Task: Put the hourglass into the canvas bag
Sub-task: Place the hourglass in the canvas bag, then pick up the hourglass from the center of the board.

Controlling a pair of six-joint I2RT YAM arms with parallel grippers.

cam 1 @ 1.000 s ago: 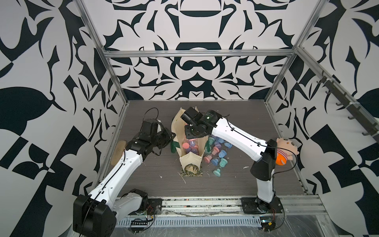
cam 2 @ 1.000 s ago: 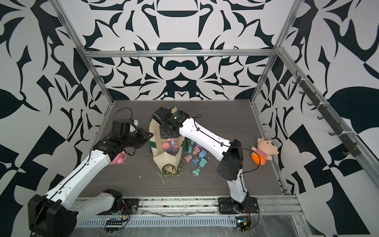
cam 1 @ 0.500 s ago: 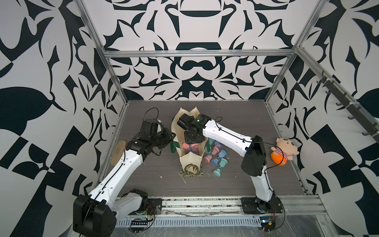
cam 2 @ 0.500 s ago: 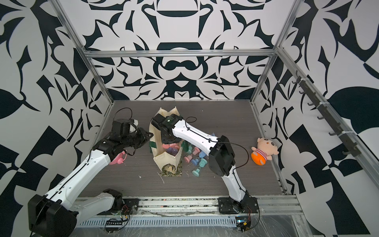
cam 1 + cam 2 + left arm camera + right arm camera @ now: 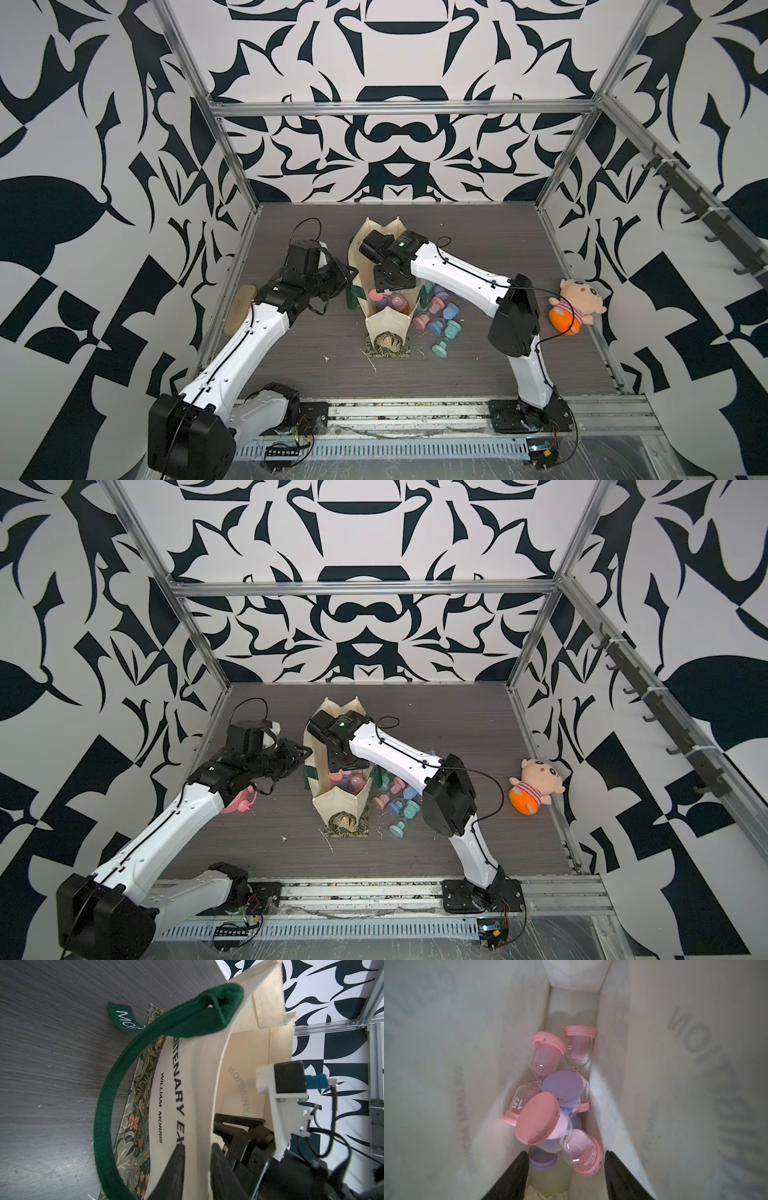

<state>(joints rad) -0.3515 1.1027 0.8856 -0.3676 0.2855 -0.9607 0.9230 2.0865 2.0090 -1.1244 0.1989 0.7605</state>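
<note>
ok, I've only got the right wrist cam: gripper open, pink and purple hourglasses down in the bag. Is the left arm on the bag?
Observer: Yes. In the left wrist view the left gripper straddles the wall of the canvas bag, one finger on each side. I can't tell whether it pinches.
Operator: Any hourglasses outside?
Observer: Yes. A cluster of loose hourglasses lies on the table beside the bag, on the right arm's side. They're too bunched for a sure count.
Operator: Anything else out there?
Observer: A plush doll lies by the wall on the right arm's side, well clear of the bag.
</note>
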